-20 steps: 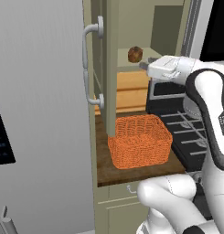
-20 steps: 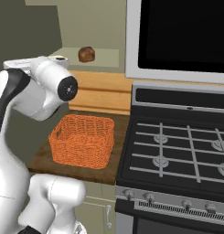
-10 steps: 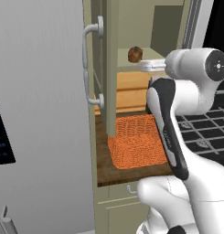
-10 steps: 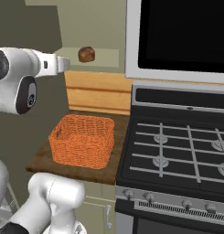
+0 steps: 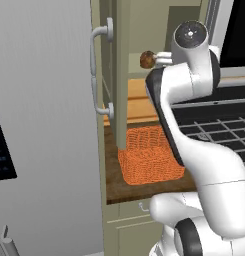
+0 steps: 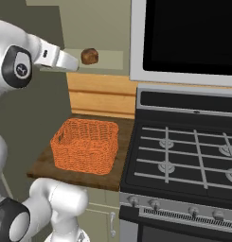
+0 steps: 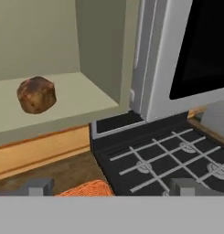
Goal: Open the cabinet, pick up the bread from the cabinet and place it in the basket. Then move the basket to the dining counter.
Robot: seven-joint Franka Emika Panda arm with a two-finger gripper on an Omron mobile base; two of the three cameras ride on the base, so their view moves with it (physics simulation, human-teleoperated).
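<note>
The cabinet door (image 5: 122, 75) stands swung open, its silver handle (image 5: 100, 70) facing left. On the cabinet shelf (image 7: 72, 107) rests the bread (image 5: 147, 60) (image 6: 90, 56) (image 7: 36, 94), a small brown lump. My gripper (image 5: 165, 59) (image 6: 75, 66) (image 7: 111, 186) is open and hovers at shelf height just beside the bread, apart from it, with nothing between its fingertips (image 7: 38, 186). Below on the wooden counter stands the empty orange basket (image 5: 150, 161) (image 6: 84, 144) (image 7: 86, 188). The dining counter is out of view.
A black gas stove (image 6: 183, 151) (image 7: 168, 155) adjoins the basket's counter (image 6: 46, 165) on the right, with a microwave (image 6: 188, 38) (image 7: 200, 55) above it. A grey fridge side (image 5: 44, 125) fills the left. A light wooden backsplash (image 6: 101, 97) runs under the shelf.
My arm has folded upward, its elbow rising in front of the basket. The hand has edged closer to the bread at shelf height. Bread and basket have stayed put.
</note>
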